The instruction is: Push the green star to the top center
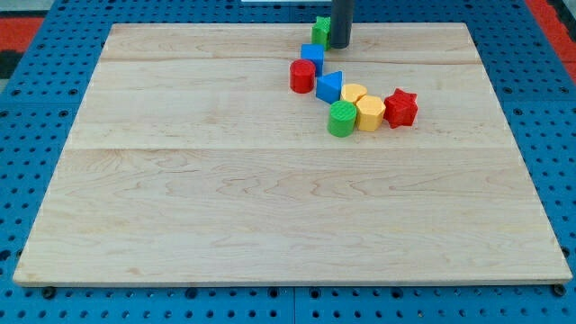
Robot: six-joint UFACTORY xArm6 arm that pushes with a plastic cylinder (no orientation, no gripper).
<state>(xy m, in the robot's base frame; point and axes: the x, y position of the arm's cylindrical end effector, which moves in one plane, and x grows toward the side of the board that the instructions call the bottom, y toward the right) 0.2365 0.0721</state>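
Observation:
The green star lies near the view's top edge of the wooden board, about at its centre, partly hidden by my rod. My tip stands right beside the star, on its right, touching or nearly touching it. Just below them lie a blue cube, a red cylinder and a blue triangle.
Further down the cluster lie a yellow heart, a yellow hexagon, a green cylinder and a red star. The board rests on a blue perforated table.

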